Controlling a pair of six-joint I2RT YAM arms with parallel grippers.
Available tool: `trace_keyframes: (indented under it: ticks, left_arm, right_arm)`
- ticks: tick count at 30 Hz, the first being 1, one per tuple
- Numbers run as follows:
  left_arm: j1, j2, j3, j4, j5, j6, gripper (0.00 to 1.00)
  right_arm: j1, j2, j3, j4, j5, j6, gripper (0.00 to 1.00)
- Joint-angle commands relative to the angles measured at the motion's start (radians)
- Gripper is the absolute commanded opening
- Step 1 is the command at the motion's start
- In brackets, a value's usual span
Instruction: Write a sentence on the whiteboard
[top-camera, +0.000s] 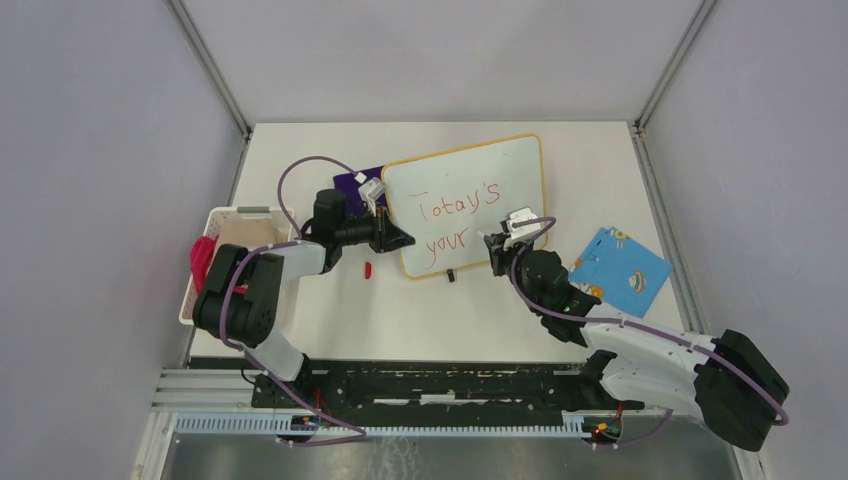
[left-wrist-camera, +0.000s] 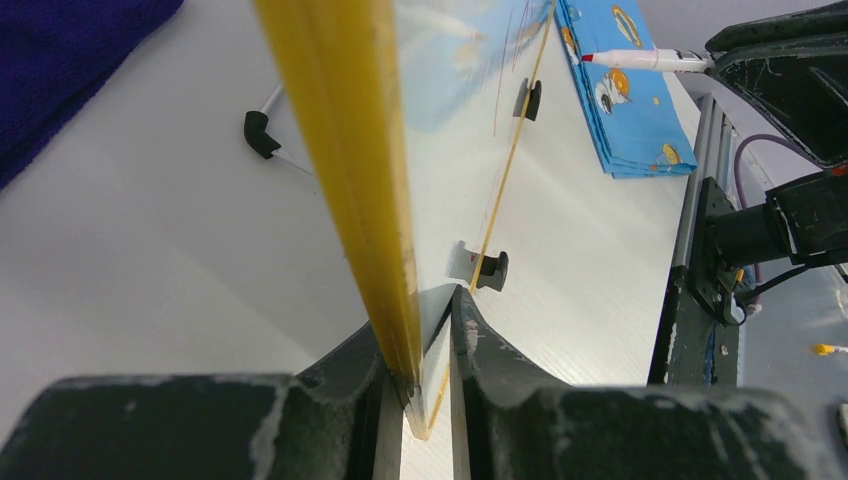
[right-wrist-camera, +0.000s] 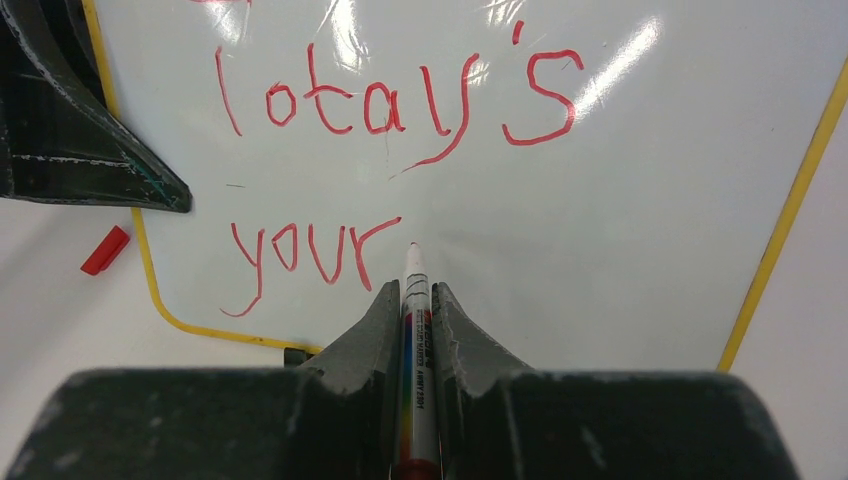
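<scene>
A: Closest in, the right hand (right-wrist-camera: 415, 288) is seen narrowed onto a marker (right-wrist-camera: 414, 380). The barrel is pinched between both fingers and the tip is pointed away at the whiteboard (right-wrist-camera: 620, 230).

B: And that tip is placed just right of "your", the second line of the sentence (right-wrist-camera: 385, 110). Contact with the surface can't be made out.

A: Above it, something like "Totay's" is written in red. From overhead, the board's long axis is laid left to right across the counter (top-camera: 400, 320), with the right end swung slightly farther back. The tops of the letters are turned toward the far edge.

B: The left hand (left-wrist-camera: 425, 320) is clamped on the yellow frame at the board's left edge, nearly closed around it. Small black feet (left-wrist-camera: 490, 270) are shown along the near edge.

A: Around it, a red cap (top-camera: 368, 269) is left by the near-left corner and a blue patterned cloth (top-camera: 620, 270) is spread to the right. A purple cloth (top-camera: 352, 182) is tucked behind the left hand, and a white basket (top-camera: 225, 215) is parked far left.

B: The near-right corner is overhung by the right arm (top-camera: 560, 295).
</scene>
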Motion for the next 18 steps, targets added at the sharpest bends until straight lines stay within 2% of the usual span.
trace_keyframes:
  ticks: [1,8,18]
  left_arm:
    - [-0.019,0.060,-0.017,-0.128,-0.180,0.113,0.02]
    - [-0.019,0.060,-0.016,-0.129,-0.180,0.113,0.02]
    - [-0.020,0.060,-0.016,-0.129,-0.178,0.112,0.02]
  right_arm:
    - [0.012,-0.006,0.007,0.035,0.028,-0.019,0.00]
    - [-0.010,0.008,-0.015,0.042,0.023,0.044,0.00]
    - [-0.010,0.005,-0.022,0.049,0.019,0.042,0.00]
